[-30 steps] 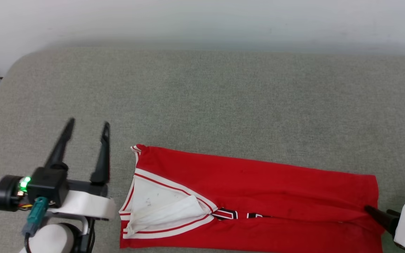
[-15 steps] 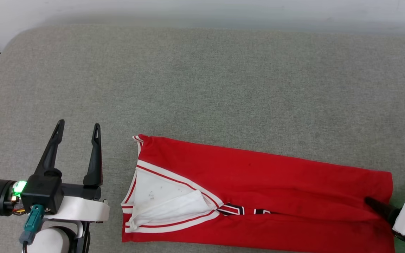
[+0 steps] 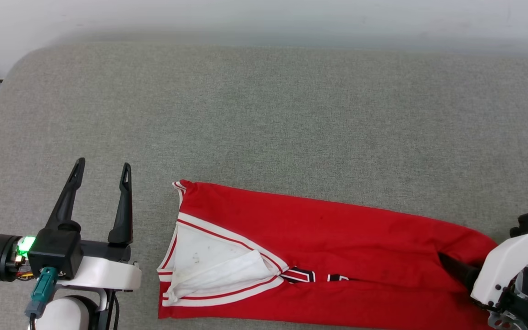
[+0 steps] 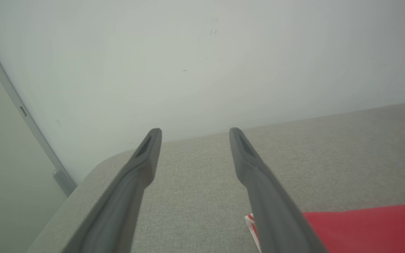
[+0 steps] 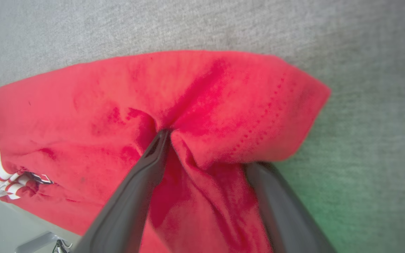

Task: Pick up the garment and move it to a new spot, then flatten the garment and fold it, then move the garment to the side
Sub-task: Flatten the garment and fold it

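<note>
Lying flat on the grey cloth top (image 3: 264, 114), the garment (image 3: 319, 238) is a long red strip, folded lengthwise. Long side runs 9 to 3 o'clock, dipping a bit twd 4. Neck end w/ white sleeve (image 3: 209, 266) & red-white stripes points to 9; hem points to 3. A bit of black print peeks out mid-fold. Left gripper (image 3: 103, 163) at 9 of the neck end, apart from it, fingers wide, empty. Right gripper (image 5: 207, 149) at the hem: fingers wide, one on top of the cloth, other under the hem edge.
</note>
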Robot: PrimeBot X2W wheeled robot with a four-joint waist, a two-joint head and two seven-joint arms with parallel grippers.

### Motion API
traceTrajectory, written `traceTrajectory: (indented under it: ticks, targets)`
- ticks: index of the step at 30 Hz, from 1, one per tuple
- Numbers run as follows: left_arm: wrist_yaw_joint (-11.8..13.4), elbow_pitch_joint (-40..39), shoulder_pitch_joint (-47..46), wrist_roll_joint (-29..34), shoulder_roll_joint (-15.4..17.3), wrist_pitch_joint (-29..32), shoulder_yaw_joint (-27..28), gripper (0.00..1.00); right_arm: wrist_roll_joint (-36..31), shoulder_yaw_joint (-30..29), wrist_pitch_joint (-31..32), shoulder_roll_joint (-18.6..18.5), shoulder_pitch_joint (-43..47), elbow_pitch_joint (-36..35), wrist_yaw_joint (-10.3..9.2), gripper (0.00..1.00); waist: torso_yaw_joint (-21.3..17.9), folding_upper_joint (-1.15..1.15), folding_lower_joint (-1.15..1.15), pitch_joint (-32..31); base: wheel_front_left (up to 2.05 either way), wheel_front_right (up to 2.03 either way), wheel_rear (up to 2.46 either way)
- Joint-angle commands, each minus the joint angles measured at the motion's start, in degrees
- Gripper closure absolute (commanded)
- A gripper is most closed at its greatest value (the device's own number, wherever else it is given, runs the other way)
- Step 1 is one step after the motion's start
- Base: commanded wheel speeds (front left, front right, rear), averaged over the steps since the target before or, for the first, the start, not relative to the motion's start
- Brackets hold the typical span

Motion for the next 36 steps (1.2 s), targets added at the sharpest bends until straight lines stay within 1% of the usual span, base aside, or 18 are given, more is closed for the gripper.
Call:
traceTrajectory:
  ticks: [1,2,5,7,12,17,25,28,31,36]
  targets:
    - [-0.8,0.2,0.8,0.7,-0.7,-0.1,0.7,0.00,0.1,3.9,0.7,3.5,1.6,3.4,0.76,0.63,-0.1,0.00,0.00,-0.3,0.00,0.00,0.00]
    - [-1.0,0.3,0.9,1.0,-0.9,-0.1,0.9,0.00,0.0,4.4,0.2,3.1,1.6,3.8,0.75,1.00,-0.2,0.00,0.00,-0.5,0.00,0.00,0.00]
    - [-1.9,0.6,1.0,1.6,-1.5,-0.1,1.8,0.00,0.7,5.7,-2.2,1.7,1.1,3.6,0.74,1.00,-0.1,0.00,0.00,-1.0,0.00,0.00,0.00]
    - [-2.3,0.9,1.3,2.0,-2.1,-0.1,2.4,0.00,0.8,5.3,-3.7,-0.2,1.2,3.8,0.41,1.00,-0.2,0.00,0.00,-1.5,0.00,0.00,0.00]
    - [-3.2,1.5,2.3,3.0,-3.2,-0.1,3.3,0.00,1.0,5.6,-5.7,-4.8,2.6,4.4,0.36,1.00,-0.1,0.00,0.00,-3.0,0.00,0.00,0.00]
    - [-4.0,1.7,3.3,3.6,-4.2,-0.1,4.4,0.00,0.4,3.4,-7.5,-8.8,2.5,5.2,0.34,1.00,-0.2,0.00,0.00,-4.3,0.00,0.00,0.00]
    - [-4.9,2.0,5.0,4.5,-5.1,-0.1,5.6,0.00,-2.5,-0.6,-9.6,-12.8,0.9,7.1,0.36,1.00,-1.1,0.00,0.00,-5.6,0.00,0.00,0.00]
    - [-5.3,2.1,5.3,4.9,-5.5,-0.1,5.9,0.00,-3.6,-2.5,-10.5,-13.8,-0.1,8.5,0.37,1.00,-1.5,0.00,0.00,-6.3,0.00,0.00,0.00]
    - [-5.4,2.5,5.9,5.2,-5.8,-0.1,6.1,0.00,-4.1,-2.6,-11.0,-14.2,0.0,9.6,0.37,1.00,-1.7,0.00,0.00,-7.4,0.00,0.00,0.00]
    - [-5.8,2.7,6.7,5.5,-6.5,-0.1,6.0,0.00,-2.5,-1.6,-11.5,-13.0,1.4,8.5,0.38,1.00,-1.9,0.00,0.00,-9.7,0.00,0.00,0.00]
